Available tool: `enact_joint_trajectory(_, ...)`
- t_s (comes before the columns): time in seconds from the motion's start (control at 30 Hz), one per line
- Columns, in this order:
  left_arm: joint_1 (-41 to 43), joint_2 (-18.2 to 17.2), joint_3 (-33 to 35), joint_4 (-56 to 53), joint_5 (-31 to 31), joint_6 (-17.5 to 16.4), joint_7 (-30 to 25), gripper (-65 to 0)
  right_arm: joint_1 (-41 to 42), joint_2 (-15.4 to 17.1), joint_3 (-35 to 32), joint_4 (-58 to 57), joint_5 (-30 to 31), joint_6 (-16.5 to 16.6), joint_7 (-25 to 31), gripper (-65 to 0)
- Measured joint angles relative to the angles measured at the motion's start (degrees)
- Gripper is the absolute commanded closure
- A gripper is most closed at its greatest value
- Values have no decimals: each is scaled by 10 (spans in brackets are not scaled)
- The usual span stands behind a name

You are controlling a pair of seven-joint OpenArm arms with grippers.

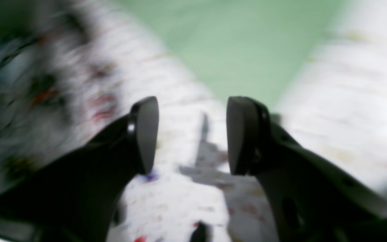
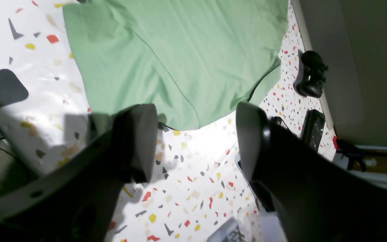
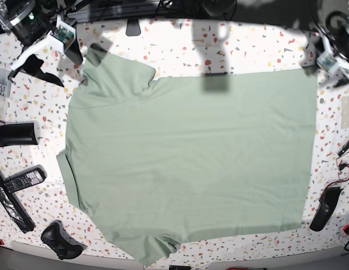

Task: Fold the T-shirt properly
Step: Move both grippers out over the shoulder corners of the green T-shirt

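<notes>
The pale green T-shirt point(image 3: 191, 157) lies spread flat over most of the speckled table point(image 3: 247, 45), with one sleeve point(image 3: 115, 73) at the far left and the other at the near edge. My right gripper point(image 2: 197, 141) hovers open and empty over bare table, just short of the T-shirt point(image 2: 180, 57) edge; in the base view the right gripper point(image 3: 53, 56) sits at the far left corner beside the sleeve. My left gripper point(image 1: 193, 134) is open and empty in a blurred view, with green T-shirt point(image 1: 233, 43) ahead of it. The left arm point(image 3: 335, 45) is at the far right corner.
A black game controller point(image 3: 61, 239), a remote point(image 3: 22, 180), a black cylinder point(image 3: 16, 134) and a long black strip point(image 3: 11, 202) lie along the left side. A black object point(image 3: 325, 208) and cables point(image 3: 346, 146) lie on the right. The game controller point(image 2: 311, 74) also shows near the table edge.
</notes>
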Motion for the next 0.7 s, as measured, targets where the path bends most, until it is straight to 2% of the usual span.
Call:
enact_joint_trajectory(0.03,0,7,-2,0,-2,16,-2,-292,0,0,0,0,2,0,0,-356)
enact_joint_trajectory(0.17,2,43,2,8,-4,-3,-2,-291,0,0,0,0,4,0,0,-356)
enact_joint_trajectory(0.2,1,47,2,10,-4,-21,-3,-287,0,0,0,0,4,0,0,-356)
enact_joint_trajectory(0.33,0,42,2,11,4,-140,0,-207,0,0,0,0,4,0,-37,-356)
enact_joint_trajectory(0.37,1,42,2,11,3,-158,-1,-204,0,0,0,0,4,0,-45,-356)
enact_joint_trajectory(0.5,-2,29,2,11,2,-174,-4,-207,0,3,0,0,4,0,-63,-356)
enact_joint_trajectory(0.63,-3,13,2,-16,3,-173,-66,-207,0,4,0,0,5,0,-64,-356)
enact_joint_trajectory(0.7,-3,11,3,-42,5,-174,-103,-234,0,3,0,0,28,0,-64,-356)
